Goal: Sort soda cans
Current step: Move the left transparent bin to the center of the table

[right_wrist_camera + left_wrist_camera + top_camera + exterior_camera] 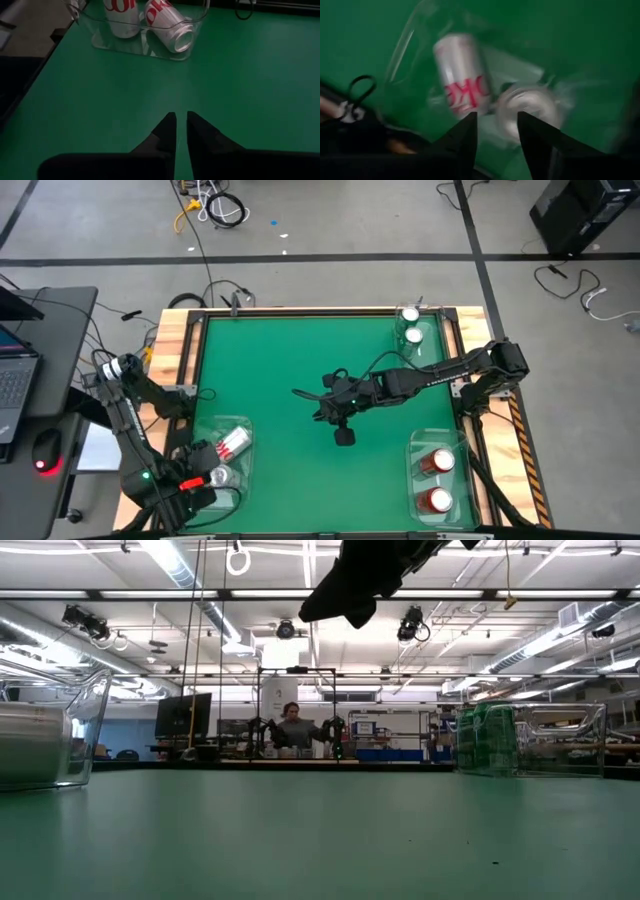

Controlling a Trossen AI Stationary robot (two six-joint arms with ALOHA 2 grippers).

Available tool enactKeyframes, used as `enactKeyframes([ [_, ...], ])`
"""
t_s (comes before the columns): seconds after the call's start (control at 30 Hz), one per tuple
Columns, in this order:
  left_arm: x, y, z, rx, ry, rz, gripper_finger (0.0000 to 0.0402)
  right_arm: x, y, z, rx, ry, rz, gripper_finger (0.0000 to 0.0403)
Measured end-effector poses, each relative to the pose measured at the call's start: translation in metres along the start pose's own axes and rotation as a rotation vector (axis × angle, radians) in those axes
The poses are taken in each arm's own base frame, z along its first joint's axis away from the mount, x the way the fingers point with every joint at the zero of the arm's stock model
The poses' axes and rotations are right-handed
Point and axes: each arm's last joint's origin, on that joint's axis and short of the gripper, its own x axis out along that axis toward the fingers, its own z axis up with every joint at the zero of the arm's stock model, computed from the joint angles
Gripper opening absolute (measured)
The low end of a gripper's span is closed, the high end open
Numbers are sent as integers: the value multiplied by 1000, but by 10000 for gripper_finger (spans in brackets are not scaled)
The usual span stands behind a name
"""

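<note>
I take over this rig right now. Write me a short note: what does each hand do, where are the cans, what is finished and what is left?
Left hand: open, empty, above the near-left tray.
Right hand: almost shut, empty, over the middle of the green table.
Silver cans: one lying, one upright, both in the near-left tray.
Red cans: upright in the near-right tray.
Green cans: in the far-right tray.
Done: every can sits in a tray, one colour per tray.
Left: no can outside a tray; perhaps stand the lying silver can up, then retract both arms.
</note>
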Motion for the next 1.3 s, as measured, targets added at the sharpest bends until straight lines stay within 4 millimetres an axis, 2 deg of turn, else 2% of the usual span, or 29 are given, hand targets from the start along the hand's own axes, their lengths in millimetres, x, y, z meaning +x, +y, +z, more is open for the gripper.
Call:
enactKeyframes([
  [0.13, -11, -6, 16, -128, -8, -93, 176, 0, 0, 0, 0, 3, 1, 35],
  [0.27, -8, -7, 29, -213, 30, -111, 211, 0, 1, -1, 1, 7, 29, 36],
  [0.43, -4, -5, 39, -188, 75, -103, 248, 0, 5, 0, -6, 2, 53, 35],
  [0.53, -4, -4, 36, -149, 136, -106, 253, 4, 10, 2, -13, -30, 63, 38],
  [0.7, -11, -7, 17, -124, 164, -117, 208, 22, 18, 2, -31, -89, 88, 51],
  [0.87, -18, -8, -8, -138, 176, -119, 128, 46, 26, 4, -20, -193, 157, 61],
  [1.1, -28, -6, -37, -206, 125, -135, 17, 78, 39, 15, 63, -224, 166, 64],
  [1.2, -30, -5, -43, -240, 52, -154, 8, 101, 37, 16, 138, -201, 136, 72],
  [1.3, -32, -4, -46, -232, 6, -157, 10, 124, 30, 19, 201, -196, 118, 97],
])
